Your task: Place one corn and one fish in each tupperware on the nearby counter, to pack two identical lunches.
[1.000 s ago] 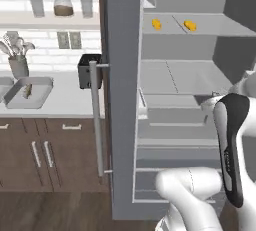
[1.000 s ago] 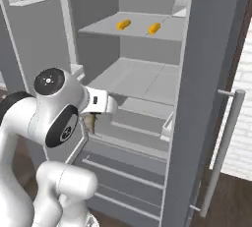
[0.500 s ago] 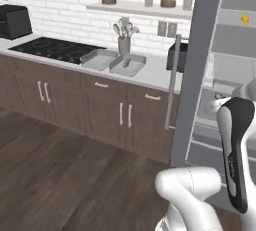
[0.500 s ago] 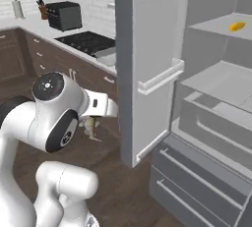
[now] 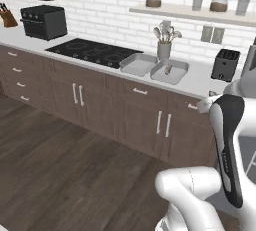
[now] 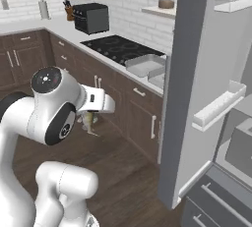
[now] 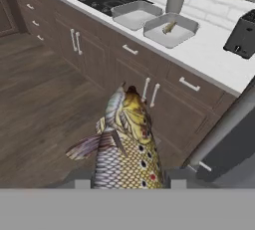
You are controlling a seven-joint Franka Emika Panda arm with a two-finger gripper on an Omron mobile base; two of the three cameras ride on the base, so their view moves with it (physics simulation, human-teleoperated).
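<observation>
Carrying a fish (image 7: 127,144) is where you are right now: the gripper (image 7: 127,181) is clamped on its scaly body, head pointing away toward the cabinets, and in the right base view it hangs just under the hand (image 6: 89,120), above the wood floor. You're well short of the counter (image 5: 200,77), so nothing is placed with this one yet. Both tupperware (image 5: 137,64) trays sit side by side on the counter next to the cooktop (image 5: 92,51), in front of the utensil cup (image 5: 164,50). The tray nearer the cooktop looks empty from here. The other tray (image 5: 170,72) already has one small brownish item in it (image 7: 169,26); looks like the first fish, but it's too small to be sure. No corn shows in either tray as far as you can tell. So my read: roughly one item packed, one in hand, and both corn left to do. The fridge door (image 6: 197,73) stands open beside you. The fish you hold most likely belongs in the empty tray, then each tray wants a cob.
</observation>
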